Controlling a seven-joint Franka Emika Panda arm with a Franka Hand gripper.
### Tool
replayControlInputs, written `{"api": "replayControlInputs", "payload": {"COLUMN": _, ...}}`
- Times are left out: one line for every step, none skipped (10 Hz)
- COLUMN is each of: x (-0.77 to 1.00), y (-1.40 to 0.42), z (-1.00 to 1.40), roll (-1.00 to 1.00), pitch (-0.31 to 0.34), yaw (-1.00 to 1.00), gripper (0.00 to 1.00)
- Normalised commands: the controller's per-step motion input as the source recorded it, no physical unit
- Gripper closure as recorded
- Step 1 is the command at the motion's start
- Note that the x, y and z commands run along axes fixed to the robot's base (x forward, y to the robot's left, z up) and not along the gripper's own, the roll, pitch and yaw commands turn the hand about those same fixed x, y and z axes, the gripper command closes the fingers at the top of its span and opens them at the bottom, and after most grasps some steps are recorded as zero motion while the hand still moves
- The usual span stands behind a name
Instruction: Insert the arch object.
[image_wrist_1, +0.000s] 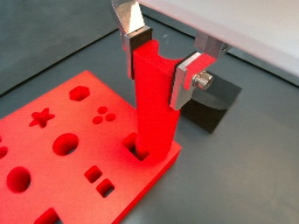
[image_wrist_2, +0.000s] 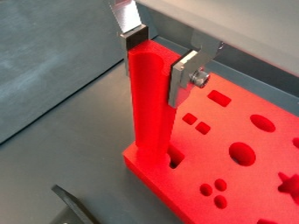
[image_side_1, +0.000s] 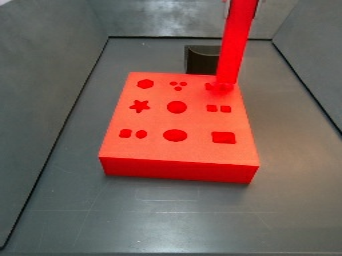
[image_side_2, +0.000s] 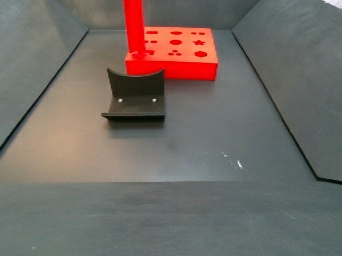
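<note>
The arch object (image_wrist_1: 152, 105), a long bright red bar, stands upright with its lower end beside a hole at a corner of the red holed board (image_wrist_1: 59, 149). My gripper (image_wrist_1: 162, 59) is shut on the bar's upper end, one silver finger on each side. Both wrist views show this grip (image_wrist_2: 159, 57). In both side views the bar (image_side_1: 234, 45) (image_side_2: 134, 30) rises from the board's corner and runs out of the frame's upper edge. The gripper itself is out of view there, but for its fingertips in one side view.
The fixture (image_side_2: 134, 95), a dark bracket with a curved notch, stands on the grey floor close to the board (image_side_2: 187, 65). It shows behind the board in a side view (image_side_1: 201, 58). Dark walls enclose the floor.
</note>
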Motion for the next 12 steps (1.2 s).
{"api": "replayControlInputs", "payload": {"x": 0.16, "y": 0.00, "z": 0.00, "roll": -0.03, "pitch": -0.011, "yaw": -0.31, "gripper": 1.00}}
{"api": "replayControlInputs", "payload": {"x": 0.02, "y": 0.00, "z": -0.05, "roll": -0.01, "pitch": 0.000, "yaw": 0.00, "gripper": 1.00}}
{"api": "replayControlInputs", "payload": {"x": -0.29, "y": -0.09, "z": -0.11, "roll": -0.08, "pitch": 0.000, "yaw": 0.05, "gripper": 1.00}}
{"api": "replayControlInputs", "payload": {"x": -0.33, "y": -0.28, "z": -0.05, "roll": -0.06, "pitch": 0.000, "yaw": 0.06, "gripper": 1.00}}
{"api": "replayControlInputs", "payload": {"x": -0.35, "y": -0.27, "z": 0.00, "roll": -0.02, "pitch": 0.000, "yaw": 0.09, "gripper": 1.00}}
{"api": "replayControlInputs", "payload": {"x": -0.33, "y": -0.21, "z": 0.00, "roll": 0.00, "pitch": 0.000, "yaw": 0.09, "gripper": 1.00}}
{"api": "replayControlInputs", "payload": {"x": -0.21, "y": -0.03, "z": 0.00, "roll": 0.00, "pitch": 0.000, "yaw": 0.12, "gripper": 1.00}}
{"api": "replayControlInputs", "payload": {"x": 0.00, "y": 0.00, "z": -0.03, "roll": 0.00, "pitch": 0.000, "yaw": 0.15, "gripper": 1.00}}
{"api": "replayControlInputs", "payload": {"x": 0.00, "y": 0.04, "z": -0.09, "roll": 0.00, "pitch": 0.000, "yaw": 0.30, "gripper": 1.00}}
{"api": "replayControlInputs", "payload": {"x": 0.00, "y": 0.00, "z": -0.04, "roll": 0.00, "pitch": 0.000, "yaw": 0.25, "gripper": 1.00}}
{"api": "replayControlInputs", "payload": {"x": 0.10, "y": 0.00, "z": -0.02, "roll": 0.00, "pitch": 0.000, "yaw": 0.07, "gripper": 1.00}}
{"api": "replayControlInputs", "payload": {"x": 0.05, "y": 0.00, "z": -0.03, "roll": 0.00, "pitch": 0.000, "yaw": 0.03, "gripper": 1.00}}
